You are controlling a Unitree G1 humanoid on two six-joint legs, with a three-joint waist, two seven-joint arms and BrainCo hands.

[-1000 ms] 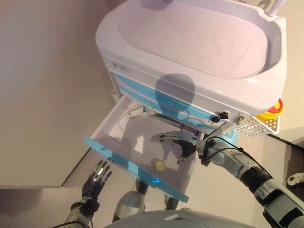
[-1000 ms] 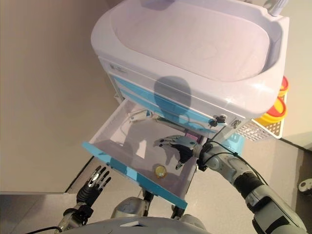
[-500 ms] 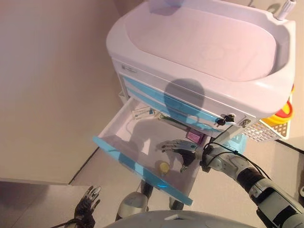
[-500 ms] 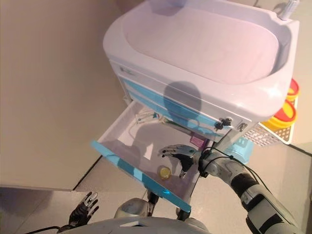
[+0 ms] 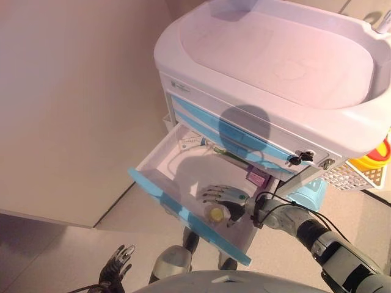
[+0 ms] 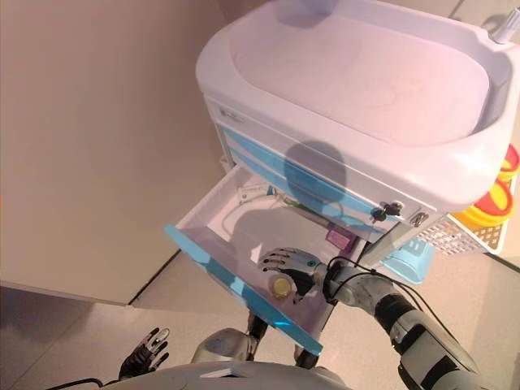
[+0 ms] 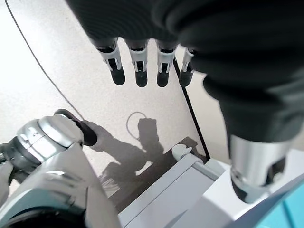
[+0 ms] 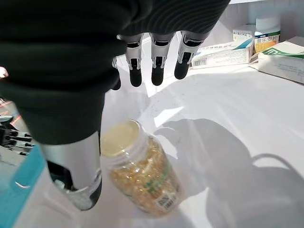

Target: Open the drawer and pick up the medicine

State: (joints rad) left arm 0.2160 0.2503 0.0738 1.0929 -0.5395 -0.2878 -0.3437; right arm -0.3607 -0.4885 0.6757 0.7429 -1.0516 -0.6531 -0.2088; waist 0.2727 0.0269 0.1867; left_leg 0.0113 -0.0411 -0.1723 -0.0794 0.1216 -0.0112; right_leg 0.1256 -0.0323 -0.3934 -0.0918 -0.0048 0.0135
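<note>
The cart's lower drawer stands pulled out, its blue front toward me. A clear medicine bottle with a yellow cap and yellow pills stands on the drawer floor near the front, also visible from above as the bottle. My right hand hovers open just over it, fingers straight and thumb beside the cap, not closed round it. My left hand hangs open low by the floor, away from the drawer.
Medicine boxes and a small bottle sit at the drawer's back, and a purple box lies near its right side. The white cart top overhangs the drawer. A white basket with yellow containers hangs at the cart's right.
The camera has shifted. My right hand has come forward and down in the drawer to just over the bottle. My left hand has dropped lower, away from the drawer front.
</note>
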